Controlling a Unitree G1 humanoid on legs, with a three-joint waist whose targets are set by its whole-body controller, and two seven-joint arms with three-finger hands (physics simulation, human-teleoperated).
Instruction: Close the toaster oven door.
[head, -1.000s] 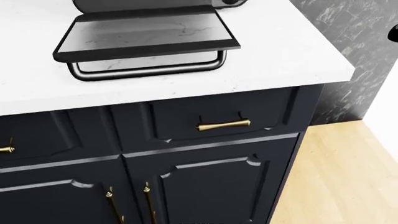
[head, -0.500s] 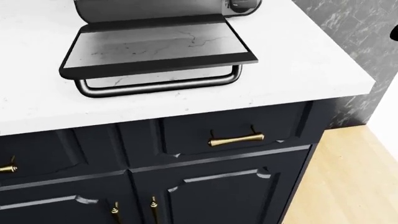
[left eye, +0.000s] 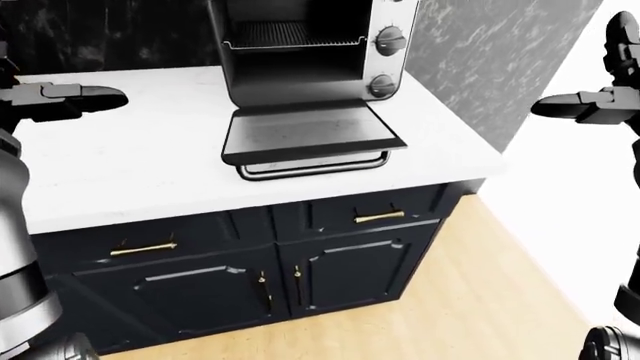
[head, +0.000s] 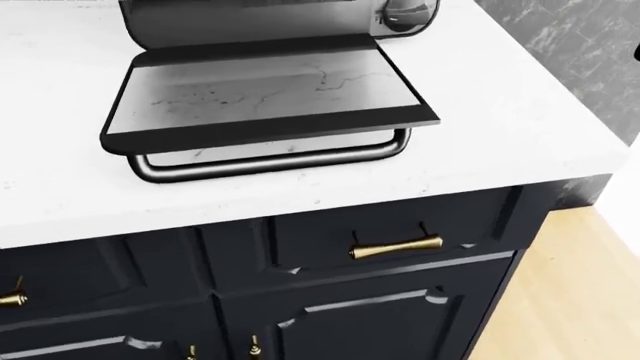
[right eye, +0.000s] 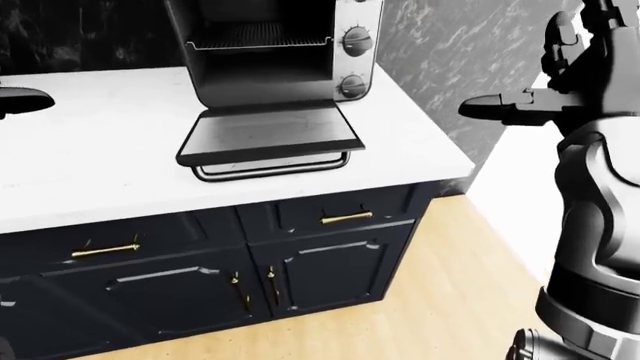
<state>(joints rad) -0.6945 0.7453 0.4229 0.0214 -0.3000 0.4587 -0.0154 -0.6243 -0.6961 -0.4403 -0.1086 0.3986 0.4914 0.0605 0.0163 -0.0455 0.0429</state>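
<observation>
Left-eye view shows the toaster oven (left eye: 305, 52) on the white counter (left eye: 120, 165), its door (left eye: 310, 135) lying flat open with the bar handle (left eye: 315, 166) toward the counter edge. Inside I see only a wire rack (left eye: 290, 34). The step is the approach. Left hand (left eye: 65, 97) and right hand (right eye: 520, 109) hang well apart from it, fingers spread, holding nothing. Next, one hand must come under the handle and lift it.

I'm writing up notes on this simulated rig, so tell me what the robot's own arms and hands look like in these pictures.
Both are a renderer's dark metallic grey, with no cables, sleeves or markings showing. The left arm is a smooth glossy cylinder split by ring-like seams. The left hand ends in blunt, rounded black fingers. The right arm is of the same build, made of stacked rounded segments, and the right hand looks blocky and angular.
</observation>
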